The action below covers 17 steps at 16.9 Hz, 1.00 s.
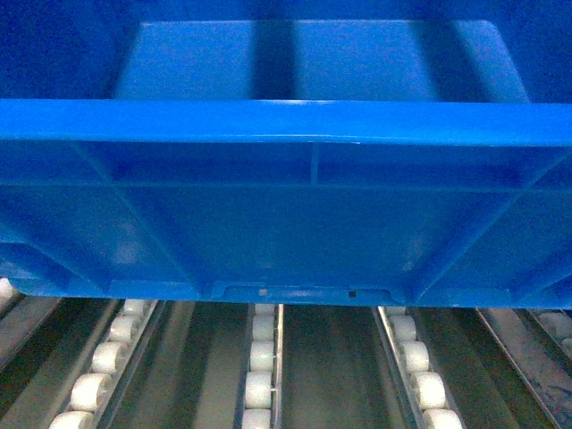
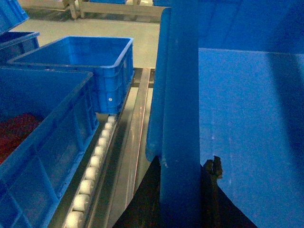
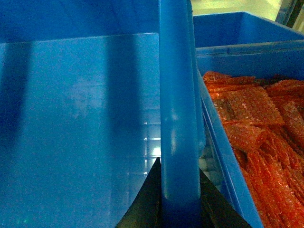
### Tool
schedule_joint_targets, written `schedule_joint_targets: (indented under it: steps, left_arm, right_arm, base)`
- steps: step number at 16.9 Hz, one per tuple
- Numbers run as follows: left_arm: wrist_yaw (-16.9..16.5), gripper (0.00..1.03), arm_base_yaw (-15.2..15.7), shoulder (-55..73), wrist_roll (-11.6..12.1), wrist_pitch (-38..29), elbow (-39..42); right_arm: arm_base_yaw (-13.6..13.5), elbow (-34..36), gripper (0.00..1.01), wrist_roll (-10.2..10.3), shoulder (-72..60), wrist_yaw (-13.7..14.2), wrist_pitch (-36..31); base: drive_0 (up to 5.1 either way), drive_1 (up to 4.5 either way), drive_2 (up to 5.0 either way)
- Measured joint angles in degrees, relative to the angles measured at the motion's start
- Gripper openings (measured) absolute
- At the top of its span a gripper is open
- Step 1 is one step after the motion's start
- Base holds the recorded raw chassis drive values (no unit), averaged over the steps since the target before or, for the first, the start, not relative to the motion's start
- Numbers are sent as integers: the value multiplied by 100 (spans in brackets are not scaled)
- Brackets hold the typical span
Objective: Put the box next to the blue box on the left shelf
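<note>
The box (image 1: 286,223), a large bright-blue open crate, fills the head view and hangs just above the shelf's white roller tracks (image 1: 260,357). My left gripper (image 2: 185,161) is shut on the box's left rim (image 2: 180,95), one dark finger (image 2: 142,204) outside the wall and one inside. My right gripper (image 3: 179,166) is shut on the right rim (image 3: 178,95) in the same way. To the left stand an empty blue box (image 2: 90,66) and a nearer blue crate (image 2: 47,137) with red contents.
On the right, close to the held box's wall, stands a blue crate (image 3: 228,166) full of orange bubble wrap (image 3: 256,123), with another blue crate (image 3: 242,28) behind it. A roller lane (image 2: 95,161) and a metal rail (image 2: 135,133) separate the held box from the left crates.
</note>
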<state>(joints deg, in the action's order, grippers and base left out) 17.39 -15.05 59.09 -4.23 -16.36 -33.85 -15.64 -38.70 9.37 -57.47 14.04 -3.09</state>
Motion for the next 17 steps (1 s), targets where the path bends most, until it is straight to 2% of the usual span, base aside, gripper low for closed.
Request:
schedule_joint_targets:
  steps: [13, 14, 15, 16, 17]
  left_arm:
    - [0, 10, -2, 0, 2, 0, 0]
    - [138, 10, -48, 9, -9, -37, 0]
    - [485, 10, -109, 42, 39, -170, 0]
    - [682, 10, -98, 39, 109, -212, -2]
    - [704, 10, -52, 37, 136, -197, -2]
  right_arm:
    - [0, 0, 8, -2, 0, 2, -7]
    - [-103, 105, 9, -164, -31, 321, -417]
    - [-243, 170, 9, -439, -72, 693, -691]
    - [-275, 142, 9, -492, -140, 754, -730]
    - [-275, 57, 9, -472, -245, 695, -660]
  base:
    - [0, 0, 0]
    - [0, 0, 0]
    - [0, 0, 0]
    - [0, 0, 0]
    - [0, 0, 0]
